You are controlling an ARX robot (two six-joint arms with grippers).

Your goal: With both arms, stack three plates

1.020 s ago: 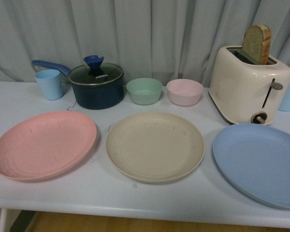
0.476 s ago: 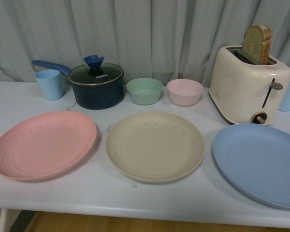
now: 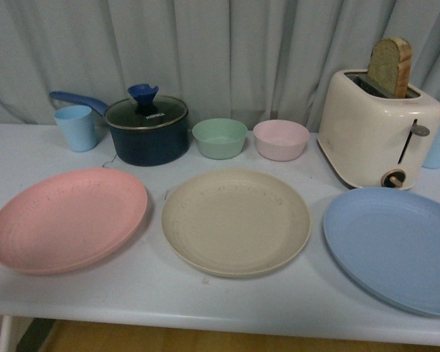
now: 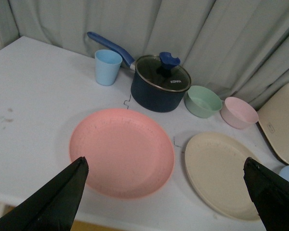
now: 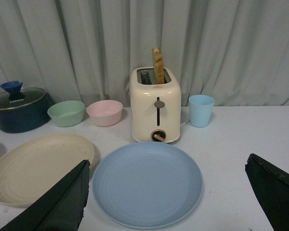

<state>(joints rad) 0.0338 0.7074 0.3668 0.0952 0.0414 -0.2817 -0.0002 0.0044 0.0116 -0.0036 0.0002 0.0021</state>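
Pink plate (image 4: 121,151) lies ahead of spread left gripper (image 4: 164,162)

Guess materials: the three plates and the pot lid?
Pink plate, beige plate, light blue plate: matte, no glare, faint ridges near the rims; probably moulded plastic or fibre composite, cannot confirm. Pot lid: glossy, seemingly see-through with a bright rim band; likely glass, metal-edged.

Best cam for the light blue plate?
Right wrist view: the light blue plate sits whole and centred. Front view crops its right edge; left wrist view catches only a sliver at the frame edge.
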